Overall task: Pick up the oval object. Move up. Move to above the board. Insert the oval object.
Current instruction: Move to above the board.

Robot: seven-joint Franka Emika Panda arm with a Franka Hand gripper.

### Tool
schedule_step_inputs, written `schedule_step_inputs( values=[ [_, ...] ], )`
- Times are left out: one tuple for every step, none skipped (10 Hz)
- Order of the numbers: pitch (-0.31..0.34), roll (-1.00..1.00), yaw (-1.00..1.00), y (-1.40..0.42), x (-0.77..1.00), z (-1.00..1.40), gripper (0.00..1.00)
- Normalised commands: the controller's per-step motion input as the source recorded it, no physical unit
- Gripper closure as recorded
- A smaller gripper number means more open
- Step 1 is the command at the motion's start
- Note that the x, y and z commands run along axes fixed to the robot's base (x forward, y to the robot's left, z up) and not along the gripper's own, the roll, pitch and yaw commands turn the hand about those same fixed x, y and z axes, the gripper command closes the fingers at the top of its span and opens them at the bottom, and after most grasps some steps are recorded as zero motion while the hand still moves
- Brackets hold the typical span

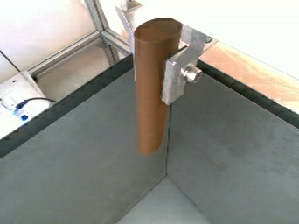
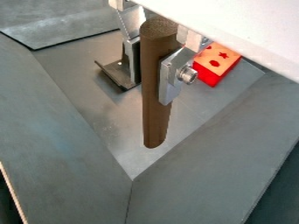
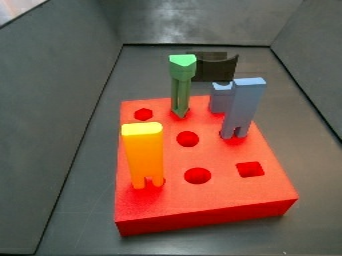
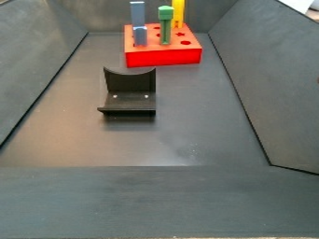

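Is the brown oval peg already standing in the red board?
No: in a wrist view the gripper holds the oval object in the air, apart from the board.

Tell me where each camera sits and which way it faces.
Wrist view: beside the hand, looking down the oval object at grey floor.
Wrist view: same hand, facing fixture and board.
Side view: close above board; no robot.
Side view: far end, fixture, board; no robot.

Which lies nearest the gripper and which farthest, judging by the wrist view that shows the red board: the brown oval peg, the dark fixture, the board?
1. Oval object: clamped in the gripper.
2. Fixture: on the floor just behind.
3. Board: farther off, beyond the gripper.
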Motion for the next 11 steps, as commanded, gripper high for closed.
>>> schedule_step_inputs(
  values=[
    [0.058,0.0,-0.02,0.02,-0.74,0.02,1.0],
    [0.058,0.0,-0.02,0.02,-0.74,0.02,1.0],
    [0.058,0.0,-0.02,0.02,-0.74,0.02,1.0],
    [0.058,0.0,-0.02,0.02,-0.74,0.02,1.0],
    [0.058,0.0,-0.02,0.02,-0.74,0.02,1.0],
    [0.058,0.0,-0.02,0.02,-0.74,0.02,1.0],
    [0.058,0.0,-0.02,0.02,-0.74,0.02,1.0],
    [0.058,0.0,-0.02,0.02,-0.74,0.02,1.0],
    [0.058,0.0,-0.02,0.02,-0.74,0.02,1.0],
    [0.058,0.0,-0.02,0.02,-0.74,0.02,1.0],
    [0.058,0.0,-0.02,0.02,-0.74,0.02,1.0]
  ],
)
